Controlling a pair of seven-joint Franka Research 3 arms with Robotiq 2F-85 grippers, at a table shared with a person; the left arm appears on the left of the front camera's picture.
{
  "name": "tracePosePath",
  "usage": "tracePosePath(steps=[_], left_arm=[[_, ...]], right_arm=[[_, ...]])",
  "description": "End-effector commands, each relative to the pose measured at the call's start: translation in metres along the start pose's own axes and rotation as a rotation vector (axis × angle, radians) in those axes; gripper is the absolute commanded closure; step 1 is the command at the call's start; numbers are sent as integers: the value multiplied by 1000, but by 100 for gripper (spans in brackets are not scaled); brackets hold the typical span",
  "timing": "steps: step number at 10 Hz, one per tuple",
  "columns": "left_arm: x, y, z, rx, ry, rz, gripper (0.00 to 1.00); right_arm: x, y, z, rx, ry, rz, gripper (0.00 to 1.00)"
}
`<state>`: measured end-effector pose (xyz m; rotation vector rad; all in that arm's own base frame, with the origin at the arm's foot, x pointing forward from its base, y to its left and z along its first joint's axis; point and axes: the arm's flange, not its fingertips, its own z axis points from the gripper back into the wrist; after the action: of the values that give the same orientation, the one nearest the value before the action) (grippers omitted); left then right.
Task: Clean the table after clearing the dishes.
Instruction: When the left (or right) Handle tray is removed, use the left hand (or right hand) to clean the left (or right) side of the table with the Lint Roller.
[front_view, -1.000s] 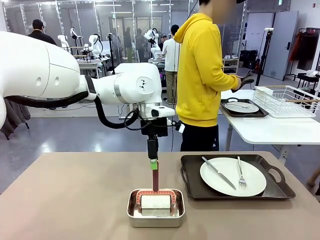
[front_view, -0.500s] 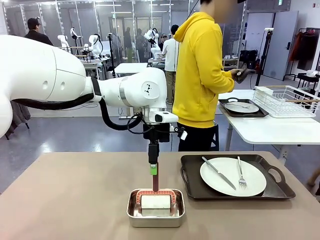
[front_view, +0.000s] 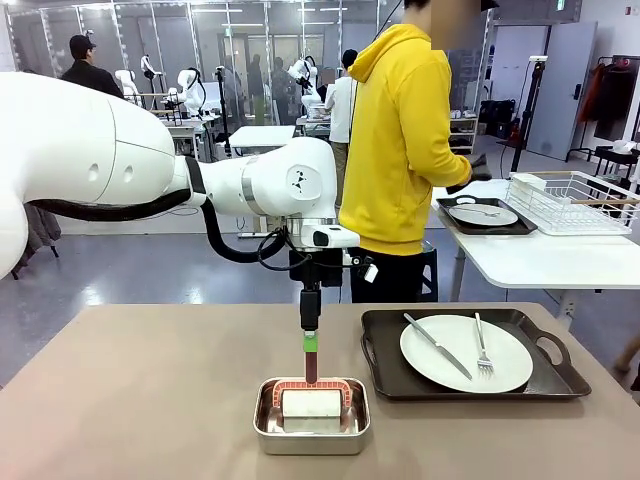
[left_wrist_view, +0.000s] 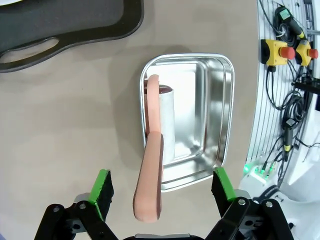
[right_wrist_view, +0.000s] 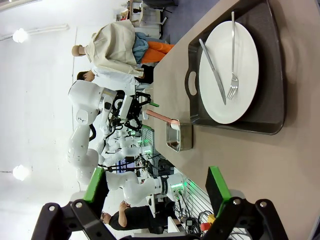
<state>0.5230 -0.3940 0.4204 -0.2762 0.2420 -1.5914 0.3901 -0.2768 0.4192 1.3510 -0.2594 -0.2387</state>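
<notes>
The taupe table (front_view: 150, 400) holds a dark tray (front_view: 380, 350) with a white plate (front_view: 466, 352), knife and fork. A second plate (front_view: 482, 214) lies on its tray on the white side table. A white roller (front_view: 310, 403) with a reddish upright handle (front_view: 311, 365) stands in a steel pan (front_view: 311, 430). My left gripper (front_view: 310, 340) hangs over it. In the left wrist view the left gripper (left_wrist_view: 162, 189) is open, with the handle (left_wrist_view: 150, 175) between the fingers, untouched. My right gripper (right_wrist_view: 156, 186) is open and empty, facing the plate (right_wrist_view: 229, 72).
A person in a yellow hoodie (front_view: 400, 140) stands at the far edge, turned toward the white table, which also carries a wire rack (front_view: 575, 200). The brown table's left half is bare. Cables and emergency-stop buttons (left_wrist_view: 280, 50) sit beyond the near edge.
My left gripper has come down along the handle. The person's hand has dropped toward the side table.
</notes>
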Motion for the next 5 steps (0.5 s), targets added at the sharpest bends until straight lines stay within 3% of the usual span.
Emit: tracePosePath(steps=[1,4,5], left_arm=[[3,-3,-5,14,-10,24,0],[2,-4,-7,-7,7,28,0],[2,-3,-8,-12,9,27,4]], right_arm=[[-2,3,1,5,0,6,0],[-2,3,1,5,0,6,0],[-2,3,1,5,0,6,0]])
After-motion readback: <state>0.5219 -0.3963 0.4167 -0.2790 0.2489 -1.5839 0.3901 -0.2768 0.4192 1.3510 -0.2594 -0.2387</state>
